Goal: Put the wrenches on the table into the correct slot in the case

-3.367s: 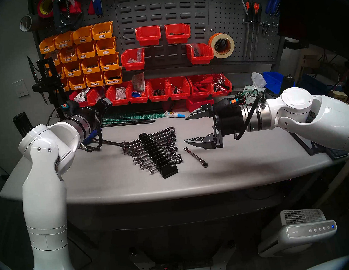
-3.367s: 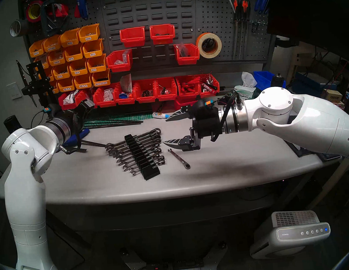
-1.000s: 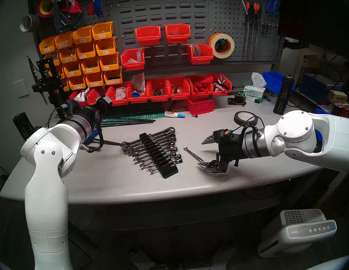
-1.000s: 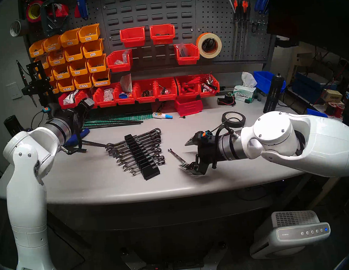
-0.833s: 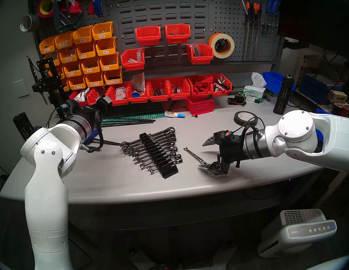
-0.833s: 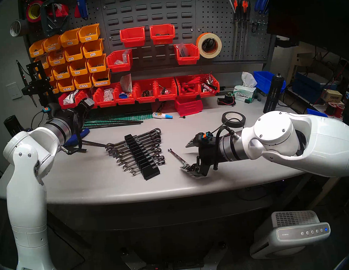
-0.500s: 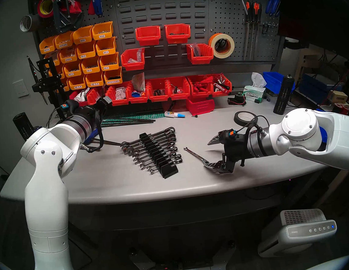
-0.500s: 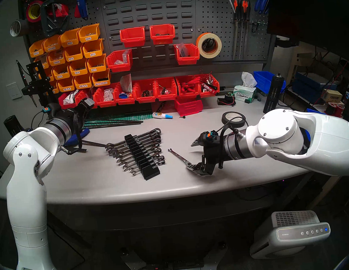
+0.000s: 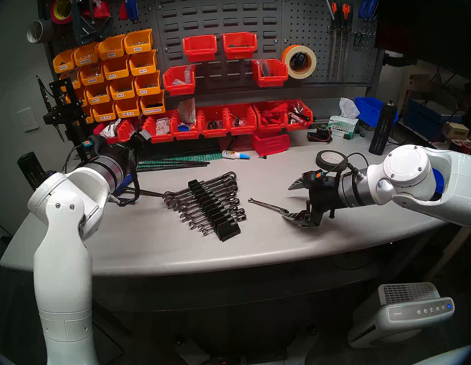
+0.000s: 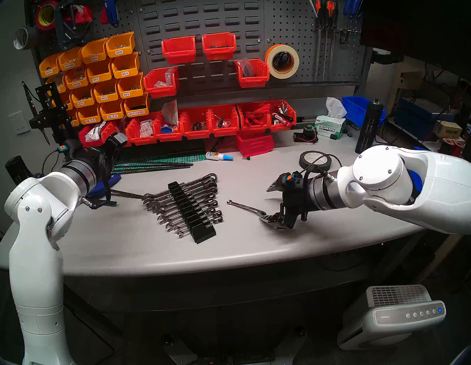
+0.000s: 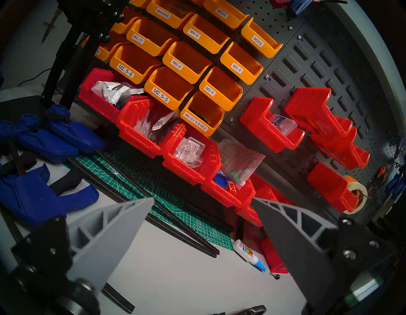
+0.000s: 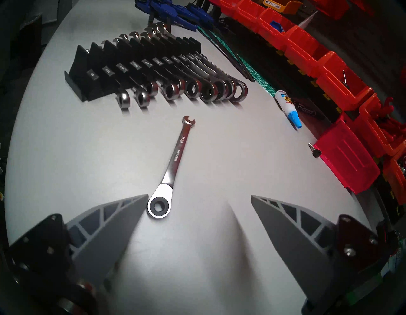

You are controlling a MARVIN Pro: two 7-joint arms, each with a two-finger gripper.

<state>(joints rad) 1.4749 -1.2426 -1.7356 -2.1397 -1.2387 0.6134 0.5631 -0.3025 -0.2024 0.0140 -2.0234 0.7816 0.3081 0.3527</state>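
Black plastic stepped wrench rack [image 9: 213,208] sits mid-table on the light-grey matte worktop [image 9: 155,251], and it's nearly full: chrome combination wrenches lie across most of its slots, open ends poking out one side, ratchet rings out the other. From the right wrist view the rack [image 12: 92,72] shows small white size labels, too blurry to read properly, and the slot at the smallest end looks empty.

One loose slim chrome combination wrench [image 9: 268,205] lies flat on the worktop just to the right of the rack, apart from it. In the right wrist view the wrench [image 12: 173,167] has its open end toward the rack and its ratchet ring right against the tip of one grey finger [image 12: 114,222].

Right gripper [image 12: 198,198] is spread wide, holding nothing. Left gripper [image 11: 202,199] hangs well left of the rack, fingers apart and empty too.

Behind the rack, the row of red plastic bins [image 9: 214,122] holds bagged parts and small tools, hard to make out
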